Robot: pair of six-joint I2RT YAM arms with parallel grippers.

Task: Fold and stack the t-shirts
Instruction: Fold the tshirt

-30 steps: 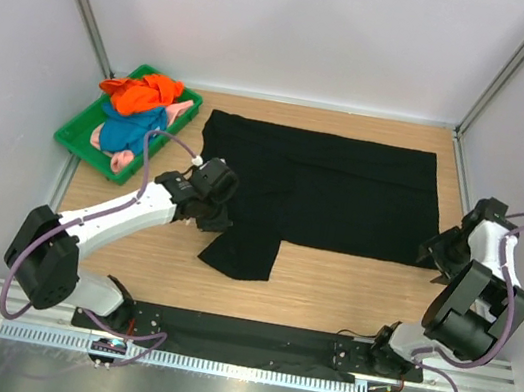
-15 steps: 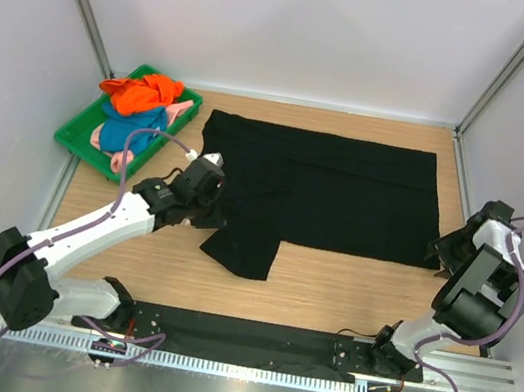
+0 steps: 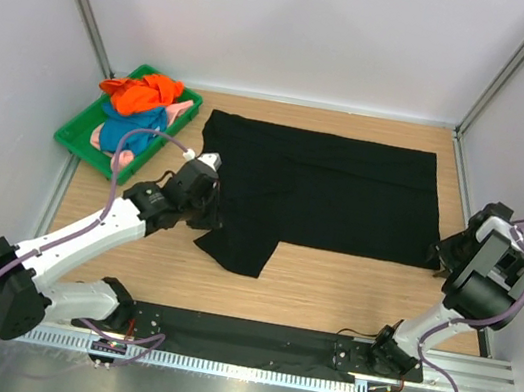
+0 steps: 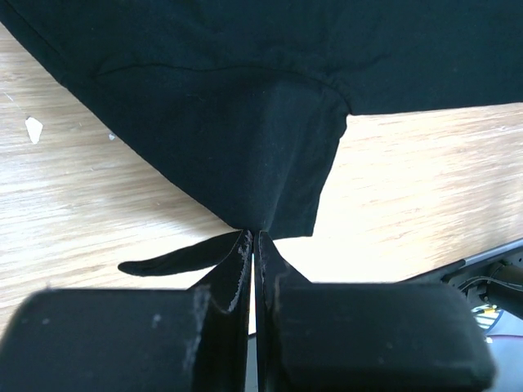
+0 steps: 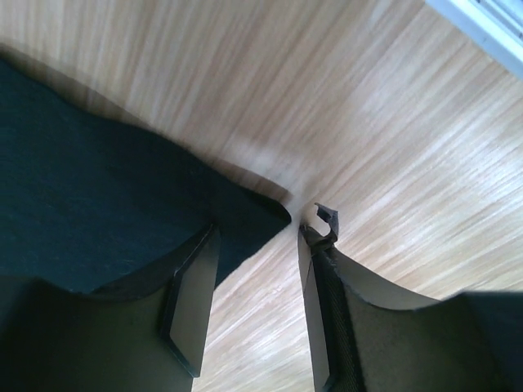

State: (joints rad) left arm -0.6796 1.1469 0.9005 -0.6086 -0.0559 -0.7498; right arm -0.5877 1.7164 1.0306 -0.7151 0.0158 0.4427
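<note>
My left tool is clenched on an edge of the black t-shirt, at about 8 o'clock of the cloth, and the shirt lies spread flat across the middle of the counter. My right tool is released, its jaws apart, with the shirt's 4 o'clock corner just between the tips. The orange t-shirt, the blue t-shirt and the pink t-shirt lie heaped in the green tray at 10 o'clock.

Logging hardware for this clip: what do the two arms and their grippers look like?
The left arm and right arm have white link shells, black joints and looping purple cables. The left gripper and right gripper have flat dark fingers.
</note>
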